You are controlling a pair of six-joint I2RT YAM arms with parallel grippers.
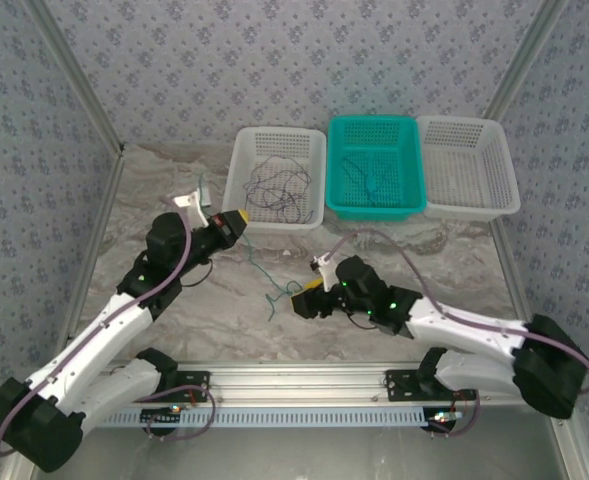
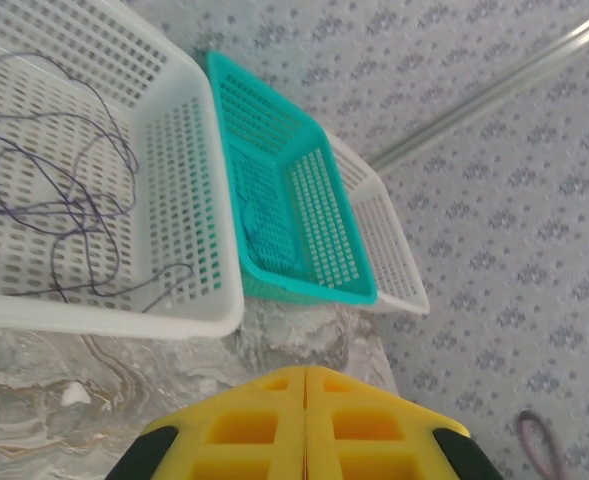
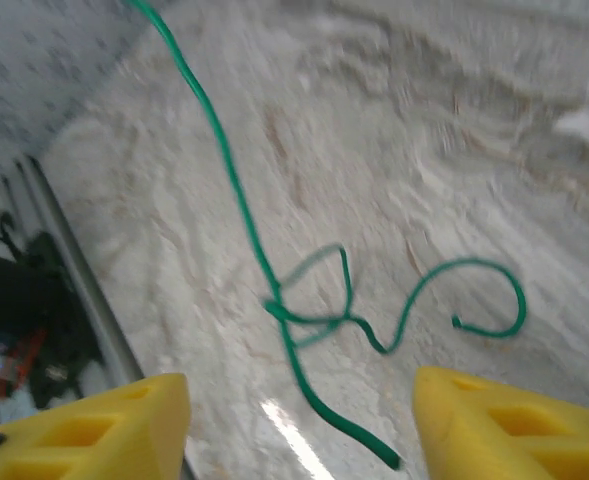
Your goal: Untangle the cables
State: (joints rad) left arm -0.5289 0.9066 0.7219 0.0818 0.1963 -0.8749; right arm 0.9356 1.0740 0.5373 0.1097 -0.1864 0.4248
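Trailing green cable: it is hanging in the air between the two grippers, running down from the left gripper's tips to a small knotted loop, with a loose tail curling off to one side.
Purple cable: it is sitting in loose loops inside the left white basket.
Blue cable: it is resting in the teal basket, which is touching the left white basket on one side and the right white basket on the other.
Right gripper: it is hovering low over the knotted part of the green cable with its yellow fingers spread wide, gripping nothing.
Left gripper: it is pointing at the near wall of the left white basket, yellow fingers almost shut, with the green cable's upper end pinched between them.
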